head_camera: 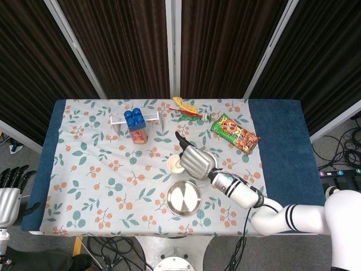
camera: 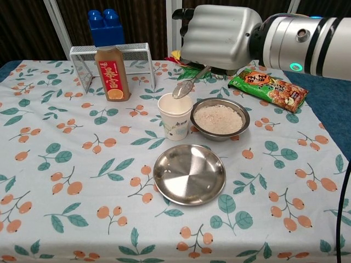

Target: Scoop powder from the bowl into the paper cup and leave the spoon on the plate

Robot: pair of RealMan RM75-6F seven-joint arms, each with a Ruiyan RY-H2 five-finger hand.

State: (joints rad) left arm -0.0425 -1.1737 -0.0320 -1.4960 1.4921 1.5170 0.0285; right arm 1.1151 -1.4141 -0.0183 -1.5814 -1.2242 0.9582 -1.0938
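Note:
My right hand (camera: 220, 37) (head_camera: 197, 161) hovers above the table and holds a metal spoon (camera: 186, 85) by its handle. The spoon's bowl hangs just over the rim of the white paper cup (camera: 175, 116) (head_camera: 174, 164). To the right of the cup stands a steel bowl (camera: 220, 118) filled with pale powder; in the head view my hand hides most of it. An empty steel plate (camera: 189, 174) (head_camera: 184, 198) lies in front of the cup. My left hand (head_camera: 8, 195) rests off the table's left edge, holding nothing.
A juice bottle (camera: 112, 73) stands before a wire rack (camera: 111, 55) with a blue block on top of the bottle. A green snack bag (camera: 269, 89) lies at the right; a colourful toy (head_camera: 189, 112) sits at the back.

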